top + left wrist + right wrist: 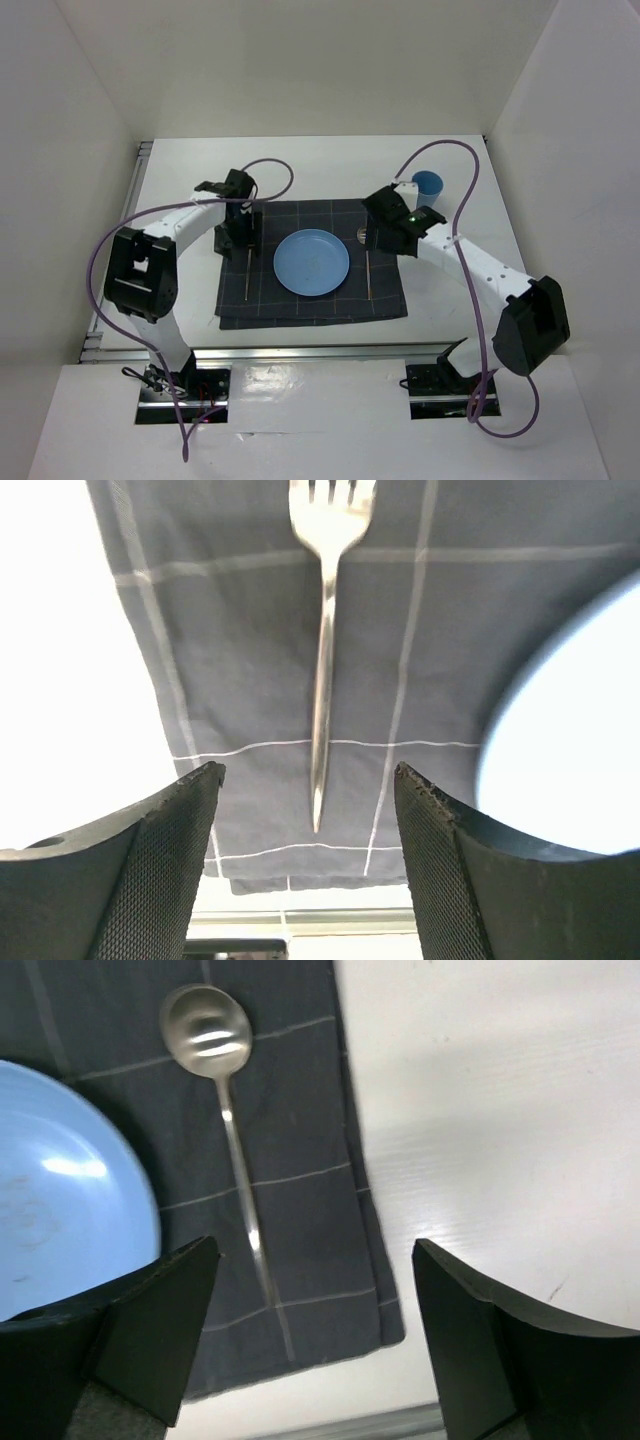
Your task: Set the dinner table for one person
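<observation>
My left hand (307, 776) is released. Its fingers stand apart with nothing between them. Through the gap the left wrist view shows the fork (322, 660) flat on the mat (240, 630), handle tip toward me, tines away and cut off at the top edge. How high I am above it I cannot tell.

My right hand (315, 1248) is also released, fingers wide and empty. Its wrist view shows the whole spoon (235, 1150) on the mat, bowl away from me, near the mat's right edge.

Only the wrist views show the tines and the spoon bowl clearly. From above, both pieces are thin lines, and my hands cover or crowd their far ends.

Only the top view shows the layout. The plate (311, 262) is in the middle of the mat, with the fork just to its left and the spoon just to its right, neither touching it. In the left wrist view the plate is a washed-out pale blur at the right edge. In the right wrist view it is blue, cut off at the left.

The cup (428, 185) appears in the top view alone, past the mat's far right corner and partly hidden behind my right arm.

The white tabletop (330, 165) lies under everything, with rails showing along its left and near edges. In the wrist views it is mostly glare.
</observation>
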